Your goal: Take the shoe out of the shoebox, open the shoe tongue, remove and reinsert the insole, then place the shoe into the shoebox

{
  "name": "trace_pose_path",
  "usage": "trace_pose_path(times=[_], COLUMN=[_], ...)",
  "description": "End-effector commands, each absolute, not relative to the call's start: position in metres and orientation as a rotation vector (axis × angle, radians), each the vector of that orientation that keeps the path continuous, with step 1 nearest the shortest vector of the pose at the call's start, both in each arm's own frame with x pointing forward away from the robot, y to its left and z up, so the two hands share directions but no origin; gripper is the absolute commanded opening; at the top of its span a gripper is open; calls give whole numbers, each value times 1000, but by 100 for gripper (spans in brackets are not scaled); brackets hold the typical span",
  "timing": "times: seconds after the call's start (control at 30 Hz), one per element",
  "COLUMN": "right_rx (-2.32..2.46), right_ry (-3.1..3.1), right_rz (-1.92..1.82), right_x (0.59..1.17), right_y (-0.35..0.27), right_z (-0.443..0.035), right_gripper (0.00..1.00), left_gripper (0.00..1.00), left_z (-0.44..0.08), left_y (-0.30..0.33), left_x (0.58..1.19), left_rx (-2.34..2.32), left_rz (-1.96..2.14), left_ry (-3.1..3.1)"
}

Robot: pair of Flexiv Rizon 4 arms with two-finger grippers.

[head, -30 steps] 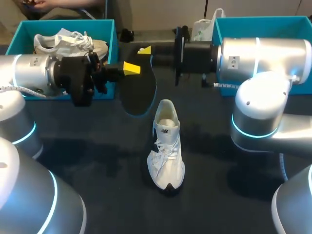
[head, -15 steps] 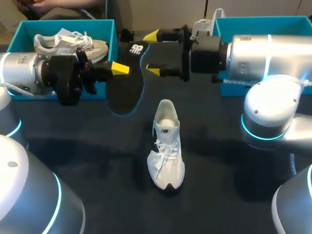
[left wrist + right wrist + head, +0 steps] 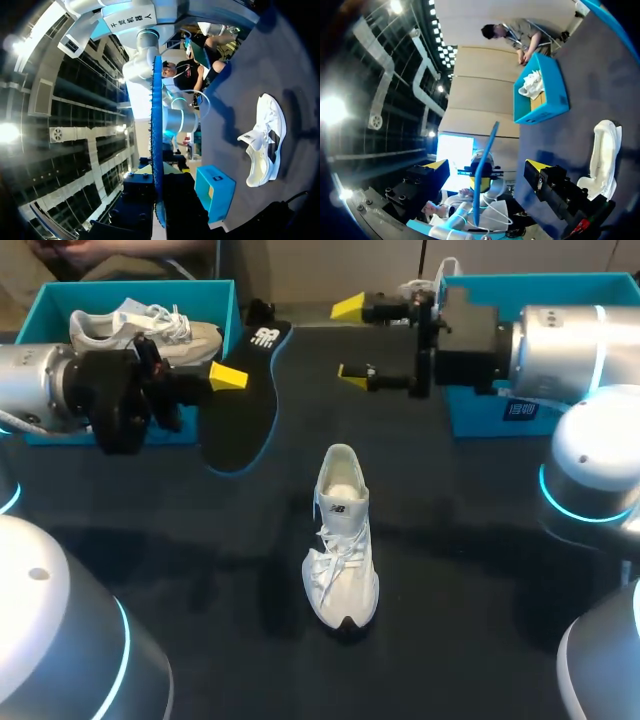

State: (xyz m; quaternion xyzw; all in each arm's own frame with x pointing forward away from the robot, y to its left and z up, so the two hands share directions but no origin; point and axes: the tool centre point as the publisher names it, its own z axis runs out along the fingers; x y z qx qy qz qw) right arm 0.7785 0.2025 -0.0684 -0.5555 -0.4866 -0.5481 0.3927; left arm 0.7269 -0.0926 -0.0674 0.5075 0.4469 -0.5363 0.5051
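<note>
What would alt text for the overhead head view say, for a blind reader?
The left claw grips a black insole above the dark table; the open right claw hovers opposite. A white shoe stands in the middle, with the left shoebox and right shoebox behind.

— What have you got around the work area?

— From the head view I look down on one bench point(image 3: 430, 670). Its top is black, matt and plain, and it runs from the near side to a straight far edge. It's the only furniture I'll vouch for.

— And the light?

— I read it off the bench. Soft-edged shadows point(image 3: 200, 560) lie across it in several darker patches, some overlapping, each with a blurred outline.

— Do the wrist views agree?

— Yes. In both, the top shows as a flat, even, dark sheet. The left one shows blurred shadow patches too.
</note>
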Motion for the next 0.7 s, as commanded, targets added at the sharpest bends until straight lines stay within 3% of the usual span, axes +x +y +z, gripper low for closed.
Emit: trace_pose_path(times=[0.03, 0.7], right_rx=[-1428, -1460], right_ry=[-1247, -1251], right_rz=[-1377, -1367], right_x=[763, 750], right_y=[171, 143], right_z=[-67, -71], right_gripper=[100, 100], left_gripper=[0, 0], left_z=[-58, -61], left_y=[-84, -77], left_x=[719, 723], left_rx=[1232, 1284], left_rz=[-1297, -1246], left_ry=[1078, 1086])
